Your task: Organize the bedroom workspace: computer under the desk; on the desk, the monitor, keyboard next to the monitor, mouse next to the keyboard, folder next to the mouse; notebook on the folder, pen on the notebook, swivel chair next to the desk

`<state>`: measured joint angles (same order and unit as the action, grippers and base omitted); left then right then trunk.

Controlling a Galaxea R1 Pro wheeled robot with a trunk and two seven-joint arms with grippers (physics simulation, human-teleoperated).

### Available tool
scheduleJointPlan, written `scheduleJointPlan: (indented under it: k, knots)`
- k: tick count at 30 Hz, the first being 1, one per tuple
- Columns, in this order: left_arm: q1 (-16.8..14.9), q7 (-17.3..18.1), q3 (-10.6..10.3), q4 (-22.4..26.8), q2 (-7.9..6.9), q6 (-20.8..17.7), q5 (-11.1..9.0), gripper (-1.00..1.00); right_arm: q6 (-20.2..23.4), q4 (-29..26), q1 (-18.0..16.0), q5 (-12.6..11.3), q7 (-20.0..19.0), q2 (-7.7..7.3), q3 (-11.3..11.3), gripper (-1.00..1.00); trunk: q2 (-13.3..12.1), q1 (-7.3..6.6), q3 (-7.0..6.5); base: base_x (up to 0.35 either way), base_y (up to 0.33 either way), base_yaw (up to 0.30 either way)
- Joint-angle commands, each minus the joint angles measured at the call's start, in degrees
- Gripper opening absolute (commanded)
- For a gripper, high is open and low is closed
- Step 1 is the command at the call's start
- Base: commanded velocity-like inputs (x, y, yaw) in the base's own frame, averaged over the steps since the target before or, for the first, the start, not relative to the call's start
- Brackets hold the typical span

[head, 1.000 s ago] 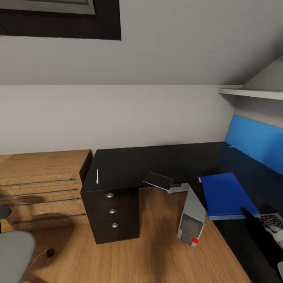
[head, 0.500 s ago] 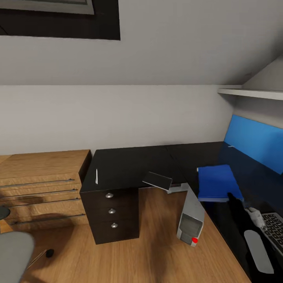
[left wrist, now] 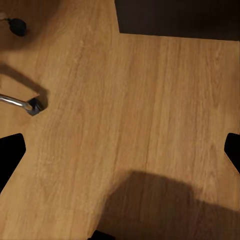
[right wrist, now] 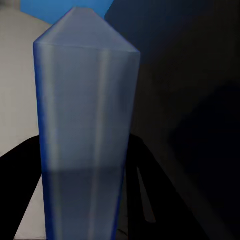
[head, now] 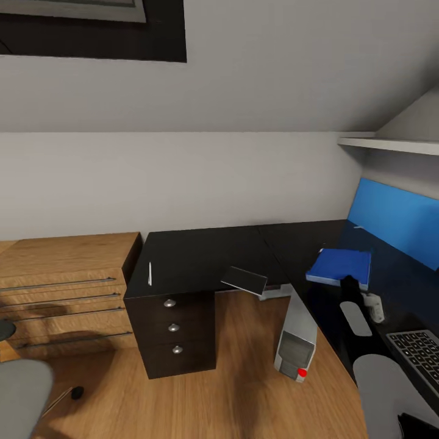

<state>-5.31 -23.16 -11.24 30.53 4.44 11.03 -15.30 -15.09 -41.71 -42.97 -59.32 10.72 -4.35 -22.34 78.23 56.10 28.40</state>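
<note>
The right gripper (head: pixel 349 285) is clamped on the near edge of the blue folder (head: pixel 340 266), holding it above the black desk (head: pixel 201 259) (left gripper (left wrist: pixel 120 150) spread over bare floor), so a thin edge-grip could let it tilt and slip.

We see a light-wood chest (head: pixel 64 286) with long bar handles (head: pixel 61 299) across its drawer fronts; we take it as our landmark. It stands on a wooden plank floor (head: pixel 238 390), which runs out in front of it. Behind the chest rises a pale grey wall (head: pixel 183 177). High above the chest, a dark-framed panel (head: pixel 91 30) is set into the sloping ceiling. Far across the room from the chest, a bright blue wall panel (head: pixel 396 222) sits below a white shelf (head: pixel 390 144).
</note>
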Motion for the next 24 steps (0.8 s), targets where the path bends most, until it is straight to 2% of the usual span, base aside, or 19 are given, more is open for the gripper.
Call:
scheduleJointPlan:
  k: [1,6,8,10,11,16,20,24]
  knots:
    - [0.0,-0.1,-0.5,-0.1,0.06,0.5,-0.6,1.00,-0.4,0.7,-0.2,-1.4,0.1,0.10,0.7,-1.00,0.0,0.00,0.06,0.000,0.000,0.000]
    - [-0.1,0.4,-0.5,-0.3,0.33,0.6,-0.6,1.00,-0.6,0.2,-0.3,-6.0,-1.2,1.54,0.9,-1.00,0.0,0.00,0.06,0.000,0.000,0.000]
    - [-0.1,0.5,-0.5,-0.3,0.37,0.6,-0.6,1.00,-0.6,-0.1,-0.3,-8.8,-4.7,2.16,0.8,-1.00,0.0,0.00,0.06,0.000,0.000,0.000]
    - [-0.1,0.5,-0.5,-0.3,0.39,0.6,-0.6,1.00,-0.5,-0.1,-0.3,-10.2,-7.0,2.30,0.7,-1.00,0.0,0.00,0.06,0.000,0.000,0.000]
    - [-0.1,0.6,-0.5,-0.3,0.39,0.6,-0.6,1.00,-0.4,-0.2,-0.3,-12.1,-8.3,2.36,0.6,-1.00,0.0,0.00,0.06,0.000,0.000,0.000]
    - [-0.1,0.6,-0.5,-0.3,0.40,0.6,-0.6,1.00,-0.5,0.0,-0.3,-17.7,-9.6,2.36,0.6,-1.00,0.0,0.00,0.06,0.000,0.000,0.000]
    - [-0.1,0.6,-0.5,-0.3,0.41,0.6,-0.6,1.00,-0.5,0.0,-0.3,-19.2,-9.8,2.46,0.6,-1.00,0.0,0.00,0.06,0.000,0.000,0.000]
    - [-0.1,0.6,-0.6,-0.3,0.55,0.6,-0.6,1.00,-0.6,0.0,-0.3,-19.5,-9.9,2.45,0.6,-1.00,0.0,0.00,0.06,0.000,0.000,0.000]
